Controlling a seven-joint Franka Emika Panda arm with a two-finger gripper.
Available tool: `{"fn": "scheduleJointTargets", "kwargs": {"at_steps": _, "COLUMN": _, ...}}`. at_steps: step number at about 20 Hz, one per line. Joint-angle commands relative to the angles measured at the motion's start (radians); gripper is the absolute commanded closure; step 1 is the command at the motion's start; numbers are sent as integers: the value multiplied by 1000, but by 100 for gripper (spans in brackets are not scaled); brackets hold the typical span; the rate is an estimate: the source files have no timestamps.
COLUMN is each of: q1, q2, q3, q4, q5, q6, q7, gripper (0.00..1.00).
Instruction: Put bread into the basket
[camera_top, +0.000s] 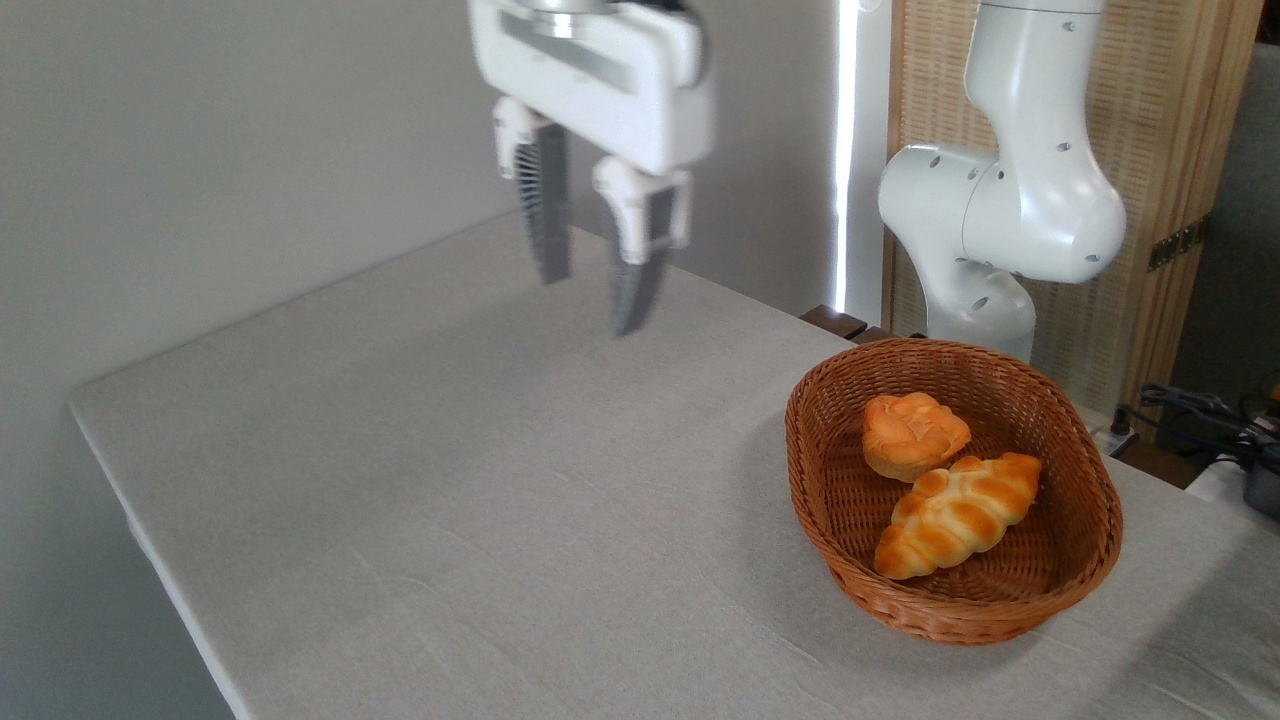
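The bread (955, 515), a braided golden-orange loaf, lies inside the basket (830, 520), slanting from lower left to upper right. The basket is an oval reddish-brown wicker one at the right of the table. My gripper (590, 300) hangs high above the table's far middle, well to the left of the basket. Its two dark ribbed fingers (545, 225) stand apart, open, with nothing between them.
A round muffin-shaped orange bun (912, 433) sits in the basket just behind the loaf, touching it. The robot's white base (1000, 215) stands behind the basket. Cables (1200, 410) lie at the far right. The grey cloth-covered table (450, 500) ends at a left edge.
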Motion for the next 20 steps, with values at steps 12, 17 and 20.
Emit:
{"fn": "scheduleJointTargets", "kwargs": {"at_steps": 12, "q1": -1, "q2": 164, "q3": -48, "q4": 177, "q5": 50, "q6": -19, "q7": -172, "gripper": 0}}
{"fn": "scheduleJointTargets", "kwargs": {"at_steps": 17, "q1": -57, "q2": 169, "q3": 16, "q4": 175, "q5": 50, "q6": -25, "q7": -171, "gripper": 0}}
{"fn": "scheduleJointTargets", "kwargs": {"at_steps": 20, "q1": -57, "q2": 172, "q3": 10, "q4": 175, "q5": 50, "q6": -42, "q7": -172, "gripper": 0}}
